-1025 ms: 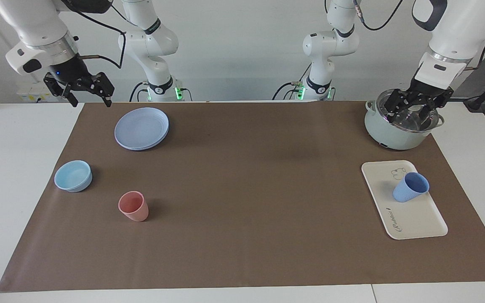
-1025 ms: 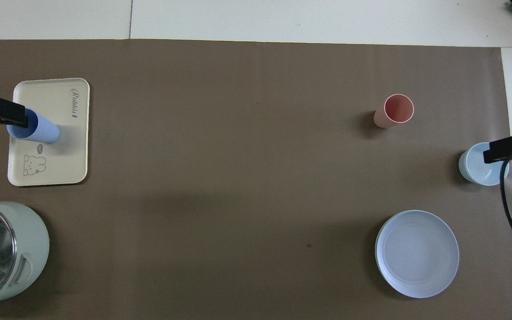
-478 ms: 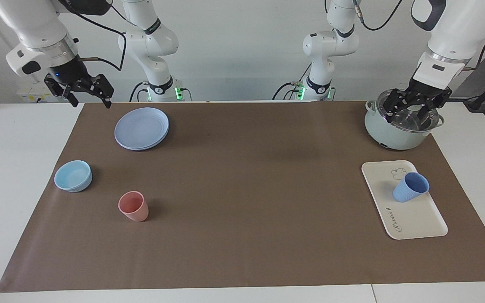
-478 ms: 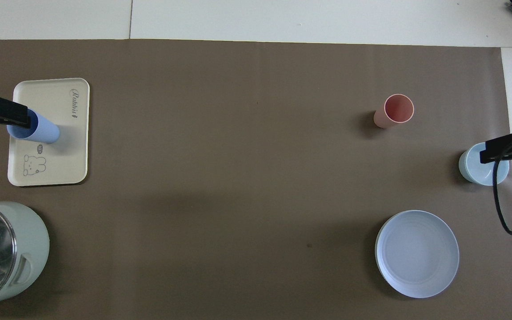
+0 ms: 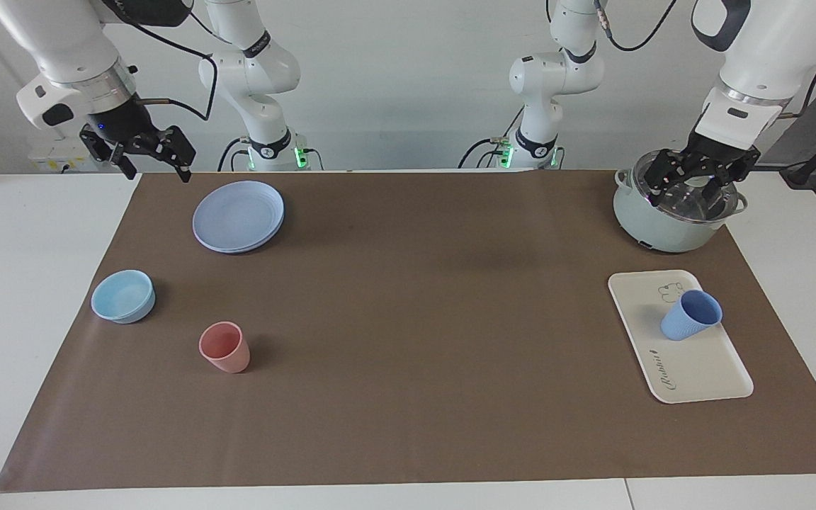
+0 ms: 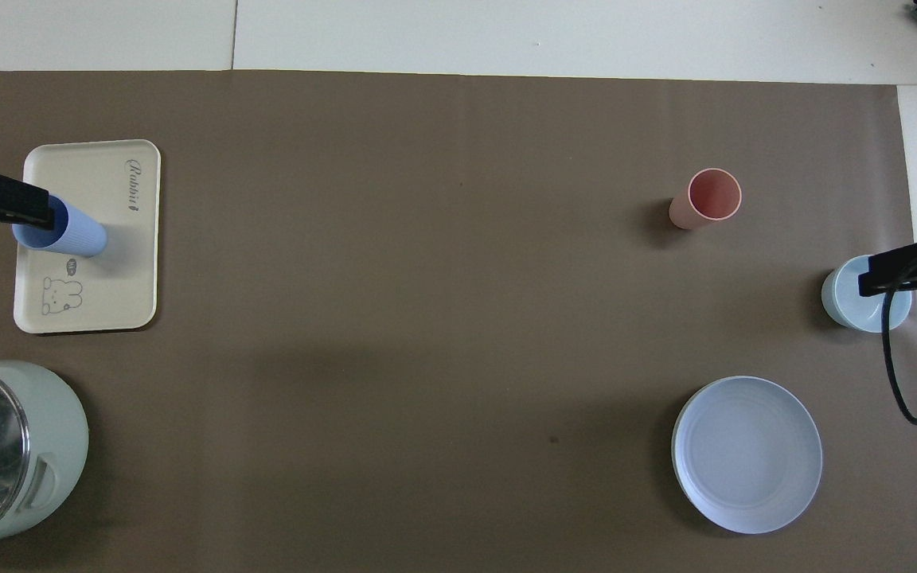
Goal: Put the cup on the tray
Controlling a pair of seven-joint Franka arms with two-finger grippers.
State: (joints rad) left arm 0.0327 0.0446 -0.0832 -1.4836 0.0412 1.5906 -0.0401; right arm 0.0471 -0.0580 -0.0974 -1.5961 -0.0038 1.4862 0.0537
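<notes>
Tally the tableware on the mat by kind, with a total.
Cups: 2, the blue cup on the tray and a pink cup
Bowls: 1
Stacks of plates: 1
Trays: 1
Pots: 1
Total: 6

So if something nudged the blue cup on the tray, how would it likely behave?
The cup stands upright on the tray, taller than its base is wide, so a push near the rim would probably tip it. It looks like thin matte plastic, likely light and rigid. Once down, its round tapered wall would probably roll in a curve.
</notes>
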